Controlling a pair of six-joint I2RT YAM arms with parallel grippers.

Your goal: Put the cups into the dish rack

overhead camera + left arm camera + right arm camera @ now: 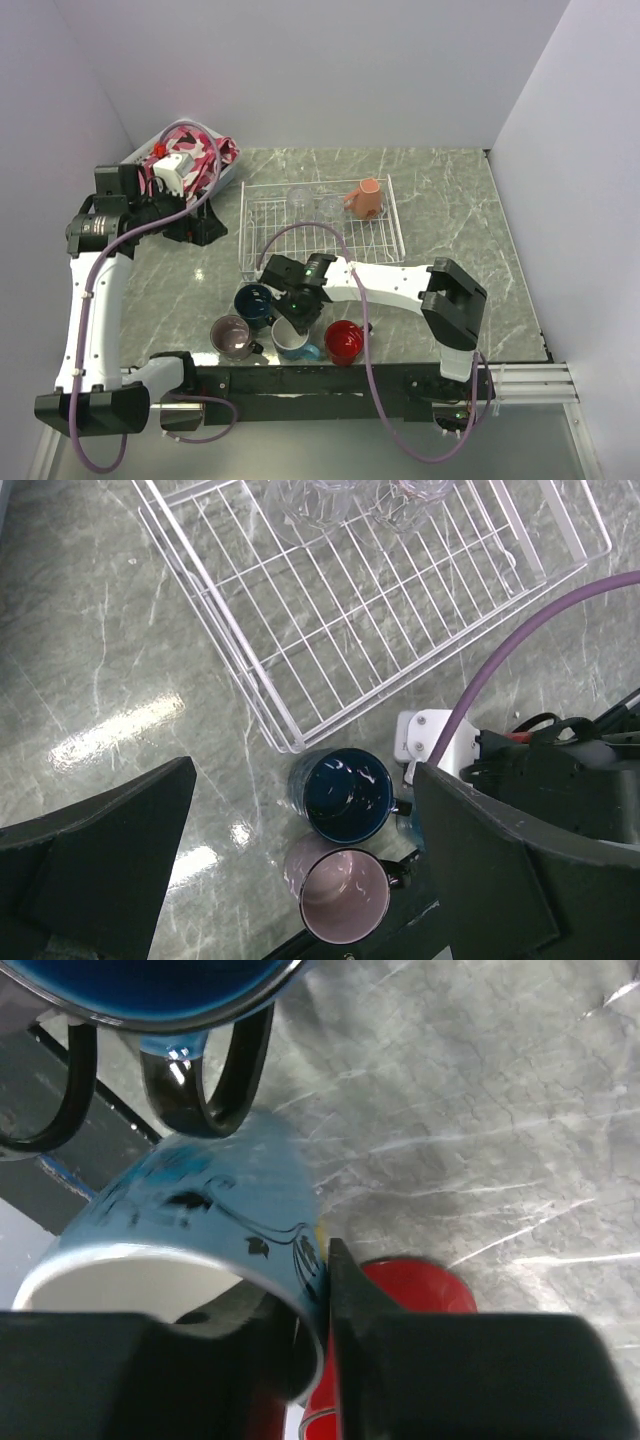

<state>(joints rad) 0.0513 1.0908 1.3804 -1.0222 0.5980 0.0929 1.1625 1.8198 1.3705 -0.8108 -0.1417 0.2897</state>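
While my right arm stretches leftward, low over the grey marble table, my right gripper is closed on the rim of the light blue ceramic mug with white inside. The glossy navy mug sits between it and the white wire dish rack. The red mug and the mauve mug stand just beside. My left gripper hovers left of the rack, jaws wide apart, empty. The rack holds the salmon mug and two small clear glasses.
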